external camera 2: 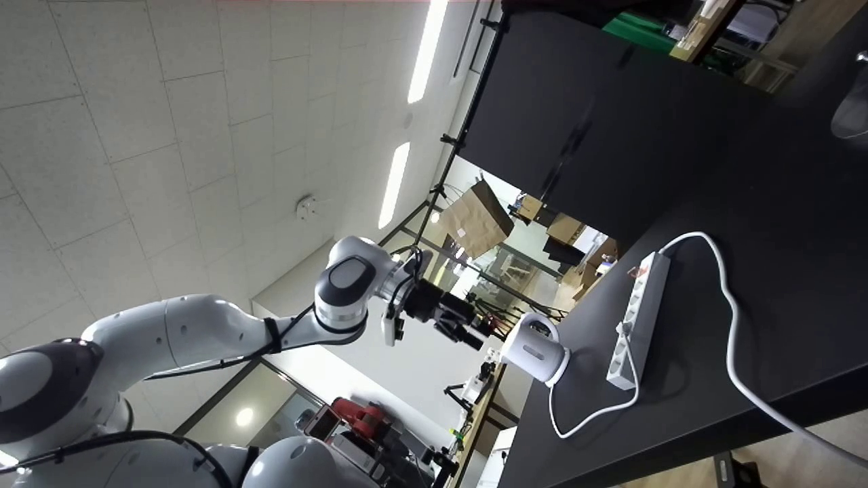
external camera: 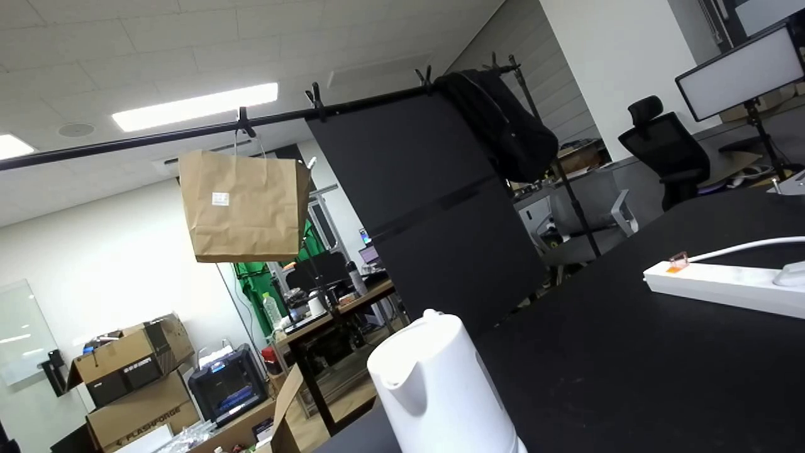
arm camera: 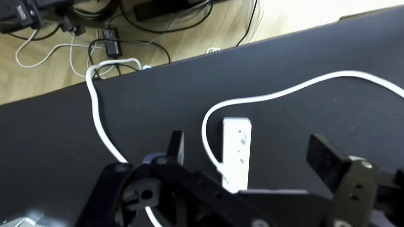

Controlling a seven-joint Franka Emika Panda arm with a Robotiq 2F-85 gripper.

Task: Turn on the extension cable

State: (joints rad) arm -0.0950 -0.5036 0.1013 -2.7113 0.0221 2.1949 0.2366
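Standing on the matte black table (external camera 2: 800,285), a smooth, rounded white jug (external camera 2: 536,359) shows between the gripper (arm camera: 247,142) and the extension cable (external camera 2: 645,308) in an exterior view. The gripper's jaws are spread wide. The extension cable, a long, flat bar of white plastic, lies on the table; in the wrist view the gripper hides one end. A plug (external camera 2: 624,329) sits in it, its thin cord (arm camera: 252,99) curving to the jug's base. A thicker white lead (external camera 2: 734,325) leaves beside the reddish switch (external camera: 678,260). Farther back hangs a creased brown paper bag (external camera: 245,207).
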